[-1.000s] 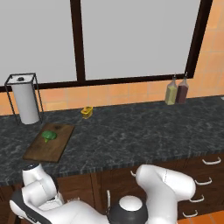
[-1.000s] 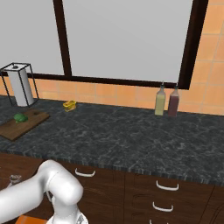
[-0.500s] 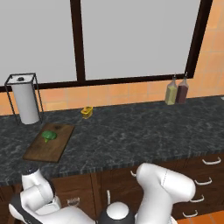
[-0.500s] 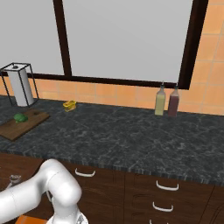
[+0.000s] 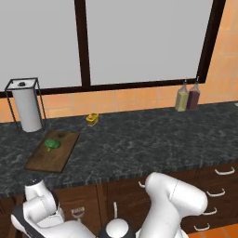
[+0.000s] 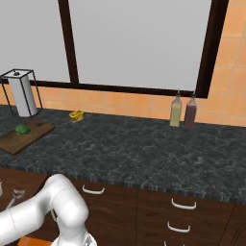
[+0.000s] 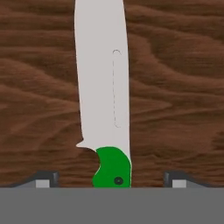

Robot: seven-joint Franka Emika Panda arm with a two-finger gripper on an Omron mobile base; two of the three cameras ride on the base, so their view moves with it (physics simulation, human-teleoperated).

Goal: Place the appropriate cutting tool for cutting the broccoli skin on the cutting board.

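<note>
Both fingertips of the hand (image 7: 111,178) are seen spread wide, apart from the green-handled knife (image 7: 105,98) lying on brown wood.

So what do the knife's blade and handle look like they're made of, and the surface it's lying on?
The knife has a blade that looks like matte pale metal: flat silver-grey, with one long groove and no glare. The handle looks like glossy green plastic with a dark rivet, though that is a guess. The surface under it looks like dark-stained wood, with wavy brown grain.
</note>
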